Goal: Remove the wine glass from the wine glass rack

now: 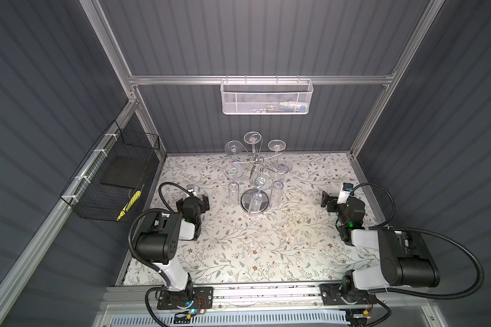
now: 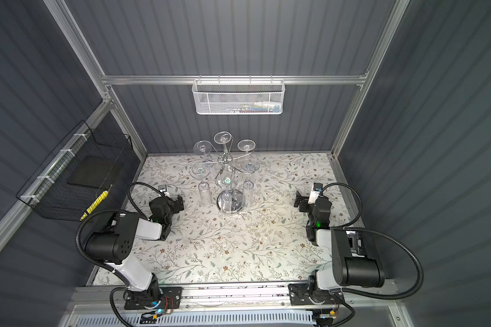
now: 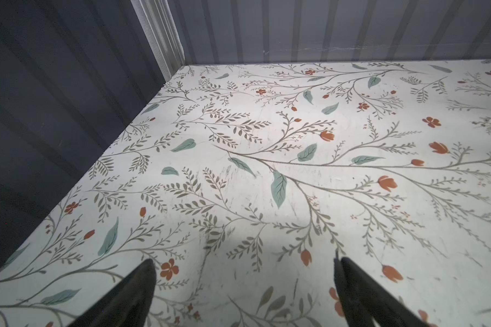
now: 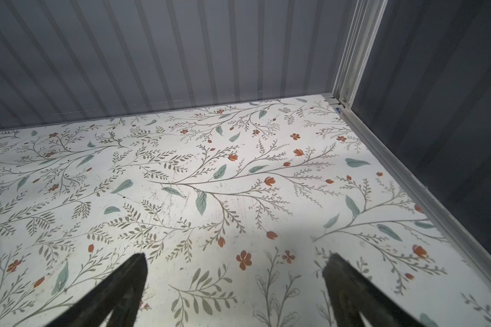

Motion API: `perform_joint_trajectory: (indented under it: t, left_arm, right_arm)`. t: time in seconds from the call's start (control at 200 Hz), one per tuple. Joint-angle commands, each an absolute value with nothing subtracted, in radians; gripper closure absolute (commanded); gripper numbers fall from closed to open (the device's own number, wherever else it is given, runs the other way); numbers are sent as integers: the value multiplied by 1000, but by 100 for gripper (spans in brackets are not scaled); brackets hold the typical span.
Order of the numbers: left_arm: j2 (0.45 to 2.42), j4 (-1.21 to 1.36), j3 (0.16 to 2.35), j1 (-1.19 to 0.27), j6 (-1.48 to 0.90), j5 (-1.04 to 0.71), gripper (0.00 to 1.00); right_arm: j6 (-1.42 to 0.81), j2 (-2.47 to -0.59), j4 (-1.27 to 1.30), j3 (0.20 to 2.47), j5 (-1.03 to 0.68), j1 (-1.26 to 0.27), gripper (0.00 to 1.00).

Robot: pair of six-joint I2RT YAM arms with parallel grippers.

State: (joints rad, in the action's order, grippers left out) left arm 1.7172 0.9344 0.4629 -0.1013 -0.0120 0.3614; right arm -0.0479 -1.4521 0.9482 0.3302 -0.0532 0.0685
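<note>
Wine glass rack [image 1: 256,162] standing at twelve o'clock, wine glasses [image 1: 232,195] hanging from it, left hand [image 1: 205,203] at nine, right hand [image 1: 327,201] at three, both gaping wide, gripping nothing

A white mesh basket [image 1: 247,99] hangs on a silver bar [image 1: 182,80] at the top middle of both top views. Some small colored things [image 1: 284,107] lie inside it. A black wire basket [image 1: 92,208] hangs at the left. It holds a flat dark pad [image 1: 125,172] and a yellow thing [image 1: 128,206]. The table [image 1: 267,249] has leaves and flowers on it.
</note>
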Motion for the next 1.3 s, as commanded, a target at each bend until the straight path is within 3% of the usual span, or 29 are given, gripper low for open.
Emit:
perform_joint_trajectory:
  t: [0.0,1.296]
  left_arm:
    - [1716,942,456,-95,-26,354,0]
    - [1714,949,452,-95,-22,351,0]
  right_arm:
    - [-42,-1456,960,329,-51,67,1]
    - [-58,-1456,959,331,-73,86,1]
